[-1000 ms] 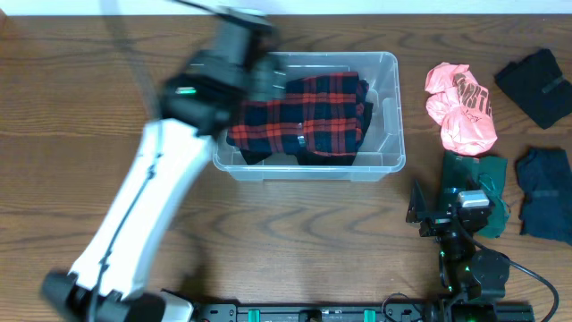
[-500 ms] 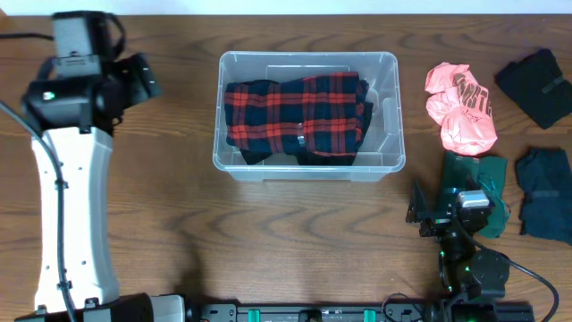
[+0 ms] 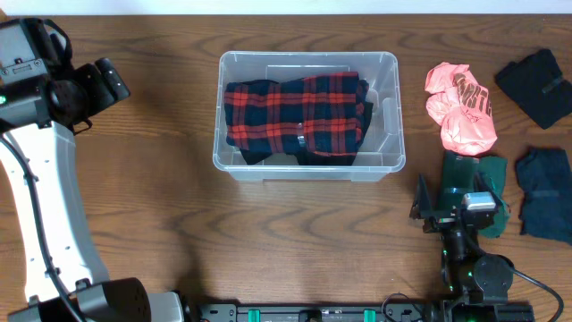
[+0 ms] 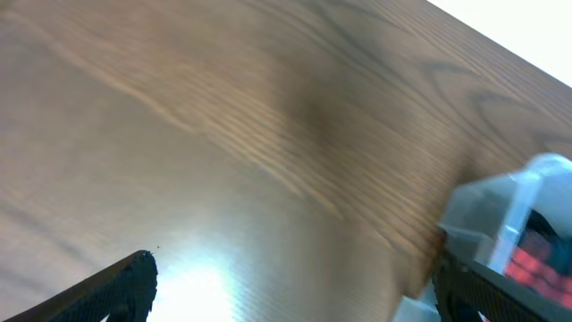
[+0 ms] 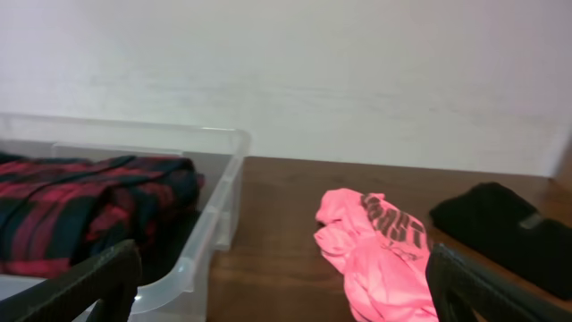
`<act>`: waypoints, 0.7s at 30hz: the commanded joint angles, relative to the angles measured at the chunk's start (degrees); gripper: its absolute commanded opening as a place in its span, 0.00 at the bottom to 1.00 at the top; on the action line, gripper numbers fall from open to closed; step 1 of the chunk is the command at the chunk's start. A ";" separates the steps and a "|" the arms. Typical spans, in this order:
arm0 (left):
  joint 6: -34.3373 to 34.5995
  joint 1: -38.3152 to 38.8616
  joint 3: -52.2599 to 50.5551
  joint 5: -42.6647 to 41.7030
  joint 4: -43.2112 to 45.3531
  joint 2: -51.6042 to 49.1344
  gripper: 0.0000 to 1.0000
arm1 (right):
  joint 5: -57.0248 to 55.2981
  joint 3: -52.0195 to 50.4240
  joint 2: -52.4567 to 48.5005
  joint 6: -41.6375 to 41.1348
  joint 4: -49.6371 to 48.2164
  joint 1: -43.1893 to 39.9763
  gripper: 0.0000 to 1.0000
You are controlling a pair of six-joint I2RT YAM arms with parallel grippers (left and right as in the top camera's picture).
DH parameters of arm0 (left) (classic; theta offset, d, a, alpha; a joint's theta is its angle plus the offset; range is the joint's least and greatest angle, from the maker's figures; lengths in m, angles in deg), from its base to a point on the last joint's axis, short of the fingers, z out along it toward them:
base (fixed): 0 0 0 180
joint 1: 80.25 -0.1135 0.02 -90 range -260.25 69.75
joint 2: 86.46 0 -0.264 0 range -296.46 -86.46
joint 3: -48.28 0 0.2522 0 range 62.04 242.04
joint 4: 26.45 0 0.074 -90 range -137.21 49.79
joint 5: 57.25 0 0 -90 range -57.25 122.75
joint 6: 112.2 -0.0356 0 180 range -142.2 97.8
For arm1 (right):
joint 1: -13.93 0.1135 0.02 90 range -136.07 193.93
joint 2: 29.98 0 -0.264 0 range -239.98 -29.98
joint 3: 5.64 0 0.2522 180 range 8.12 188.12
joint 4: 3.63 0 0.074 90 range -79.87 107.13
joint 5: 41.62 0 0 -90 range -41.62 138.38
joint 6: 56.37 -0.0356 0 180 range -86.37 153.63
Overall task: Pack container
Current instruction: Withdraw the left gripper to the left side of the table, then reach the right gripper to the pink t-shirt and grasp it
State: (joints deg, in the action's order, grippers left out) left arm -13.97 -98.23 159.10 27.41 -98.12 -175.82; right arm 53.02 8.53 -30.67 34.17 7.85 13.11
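1. Wood-grain table [image 3: 295, 241] filled the overhead view, with a pale wall behind it in the right wrist view. The container [image 3: 394, 116] stood on the table toward its far edge.
2. A folded red-and-black plaid garment [image 3: 295, 116] lay inside the container and covered most of its floor.
3. The left gripper [image 3: 109, 80] hung well to the left of the container, jaws wide apart and empty. The right gripper [image 5: 277, 268] sat to the container's right and nearer the front edge, jaws also spread and holding nothing.
4. Right of the container lay a crumpled pink garment [image 3: 460, 107], a dark green garment [image 3: 490, 174], a black garment [image 3: 536, 82] and a dark blue garment [image 3: 545, 206].
5. One item looked packed, so the step in hand was probably fetching the next one. The right arm seemed better placed, and would need to close on loose cloth and lift it over the container's rim.
6. Dark lettering on the pink garment was too creased to read, and no writing showed on the container.
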 commanded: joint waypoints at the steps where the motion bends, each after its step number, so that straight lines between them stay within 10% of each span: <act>1: -5.25 -0.33 -0.48 -7.82 0.17 -1.66 0.98 | 3.37 0.79 -0.20 1.84 0.04 0.35 0.99; 12: -5.22 -0.33 -0.48 -7.72 0.09 -2.38 0.98 | 8.17 19.30 -23.85 2.14 2.62 -1.42 0.99; 21: -5.22 -0.33 -0.48 -7.72 0.09 -2.38 0.98 | 11.26 55.56 -60.33 4.74 26.99 -6.19 0.99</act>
State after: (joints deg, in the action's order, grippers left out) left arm -18.19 -98.31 158.94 19.95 -98.08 -178.05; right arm 61.81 55.65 -82.62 36.24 30.73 8.15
